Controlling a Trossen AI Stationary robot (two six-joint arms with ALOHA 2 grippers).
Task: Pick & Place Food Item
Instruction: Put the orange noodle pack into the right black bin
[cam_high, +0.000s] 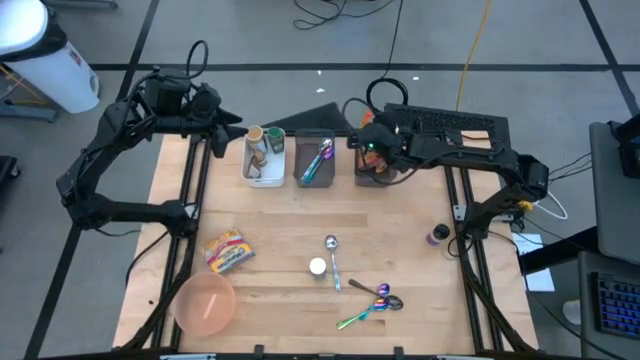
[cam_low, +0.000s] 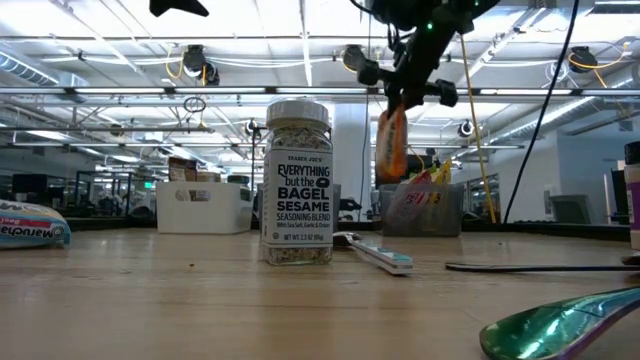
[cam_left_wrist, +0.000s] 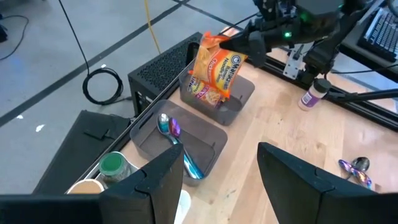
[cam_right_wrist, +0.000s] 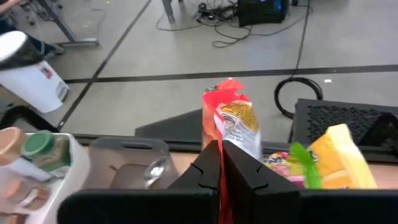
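While pinched between the right fingers (cam_right_wrist: 221, 163), ramen packet (cam_left_wrist: 214, 68) hangs — above bin (cam_left_wrist: 244, 93)

Around my wooden table (cam_high: 400, 235) I see a grey concrete floor (cam_high: 270, 35) with dark lines. Black cables (cam_high: 330, 12) and one yellow cable (cam_high: 470, 50) lie on it. A white bin (cam_high: 45, 60) stands at the corner. Behind, long ceiling lights (cam_low: 130, 45) shine over the big hall.
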